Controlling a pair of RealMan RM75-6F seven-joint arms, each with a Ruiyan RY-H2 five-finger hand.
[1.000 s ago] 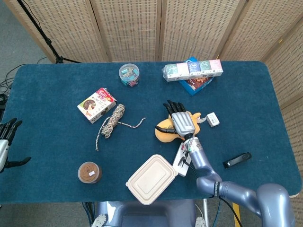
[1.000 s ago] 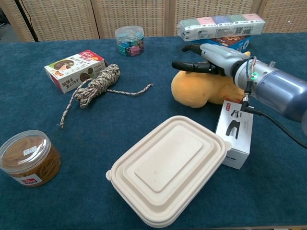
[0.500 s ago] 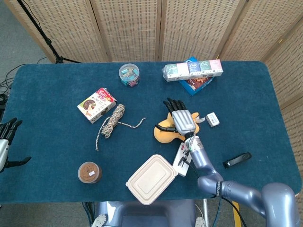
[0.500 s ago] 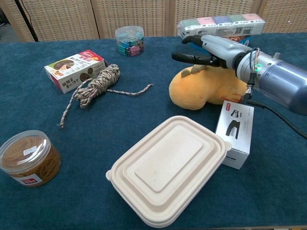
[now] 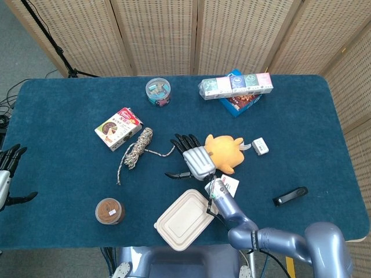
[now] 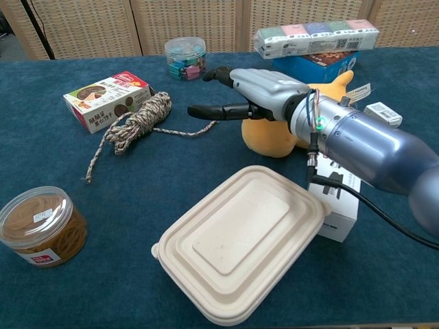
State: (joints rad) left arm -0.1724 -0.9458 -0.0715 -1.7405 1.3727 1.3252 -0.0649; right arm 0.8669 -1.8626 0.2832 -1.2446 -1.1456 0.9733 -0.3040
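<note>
Yellow plush toy (image 5: pixel 223 152) now lies bare on the blue desk (image 5: pixel 69 121) — the right hand (image 5: pixel 195 159) that covered it a second ago has slid off toward nine o'clock and hovers over open cloth, fingers (image 6: pixel 214 110) spread wide and holding nothing. The toy itself has stayed about where it was and sits just beside the small white box (image 5: pixel 260 145), its top now showing. In the chest view the hand (image 6: pixel 257 90) hangs between the toy (image 6: pixel 291 133) and the loose tail of the rope coil (image 6: pixel 140 118), above the beige lidded container (image 6: pixel 240 240). My reading — the toy is released, not carried. The left hand (image 5: pixel 7 174) idles at the desk's nine o'clock edge, fingers apart, empty.
</note>
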